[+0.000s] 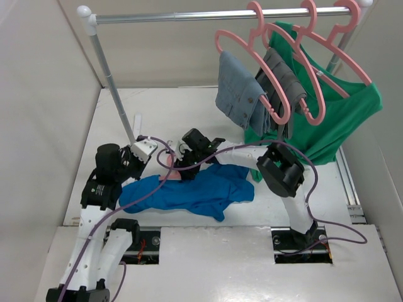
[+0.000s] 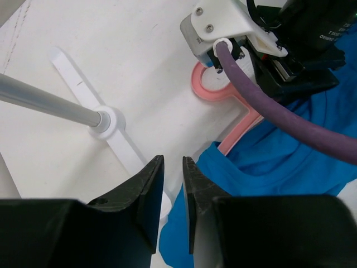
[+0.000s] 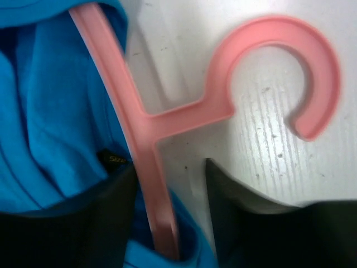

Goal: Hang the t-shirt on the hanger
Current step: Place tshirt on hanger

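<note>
The t-shirt (image 1: 189,192) is a plain bright blue with no print, with a small dark label (image 3: 114,160) at its collar beside the right gripper's (image 3: 170,218) black fingers. Between those fingers runs the hanger (image 3: 150,128), a solid salmon pink. Ahead of the left gripper's (image 2: 172,195) black fingers lie a purple cable (image 2: 268,106) and a grey pole (image 2: 47,103) on a white foot.

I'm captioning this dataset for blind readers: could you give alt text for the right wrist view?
A pink hanger lies on the white table, its hook free and its arm tucked into a blue t-shirt. The right gripper straddles the arm, its dark fingers open.
</note>
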`<state>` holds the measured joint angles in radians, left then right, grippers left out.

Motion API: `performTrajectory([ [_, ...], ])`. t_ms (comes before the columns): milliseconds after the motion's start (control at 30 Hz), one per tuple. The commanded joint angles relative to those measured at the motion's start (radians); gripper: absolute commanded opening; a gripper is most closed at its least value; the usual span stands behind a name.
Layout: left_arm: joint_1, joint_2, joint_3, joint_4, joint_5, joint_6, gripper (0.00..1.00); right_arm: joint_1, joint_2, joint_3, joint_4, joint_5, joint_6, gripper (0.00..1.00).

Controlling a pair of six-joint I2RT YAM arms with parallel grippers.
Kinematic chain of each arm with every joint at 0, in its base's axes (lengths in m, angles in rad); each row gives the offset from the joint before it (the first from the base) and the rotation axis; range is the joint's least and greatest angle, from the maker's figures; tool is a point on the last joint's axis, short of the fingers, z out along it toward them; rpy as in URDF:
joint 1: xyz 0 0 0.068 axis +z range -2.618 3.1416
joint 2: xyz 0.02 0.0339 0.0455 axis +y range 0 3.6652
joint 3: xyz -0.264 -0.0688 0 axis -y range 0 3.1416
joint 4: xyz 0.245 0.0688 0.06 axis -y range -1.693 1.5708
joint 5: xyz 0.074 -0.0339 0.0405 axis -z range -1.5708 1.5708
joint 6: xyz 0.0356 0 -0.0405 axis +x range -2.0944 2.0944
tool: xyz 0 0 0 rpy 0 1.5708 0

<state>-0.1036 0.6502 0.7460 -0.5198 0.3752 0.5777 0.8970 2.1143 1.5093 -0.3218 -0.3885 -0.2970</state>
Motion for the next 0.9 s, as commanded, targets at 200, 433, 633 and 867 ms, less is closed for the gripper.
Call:
performTrajectory([
  [200,-0.004,0.031,0.006,0.032,-0.001,-0.006,0.15,0.005,0.05,0.029,0.024,0.004,0.022,0.0],
  [433,-0.004,-0.001,0.05,-0.06,0.128,0.11,0.25,0.031,-0.21,-0.135,0.13,0.209,-0.008,0.0],
  [633,-0.004,0.044,0.151,-0.308,0.384,0.35,0.64,0.103,-0.526,-0.26,0.184,0.47,-0.077,0.0],
  [867,-0.004,0.176,0.223,-0.22,0.511,0.301,0.99,0.21,-0.685,-0.311,0.21,0.589,-0.177,0.0],
])
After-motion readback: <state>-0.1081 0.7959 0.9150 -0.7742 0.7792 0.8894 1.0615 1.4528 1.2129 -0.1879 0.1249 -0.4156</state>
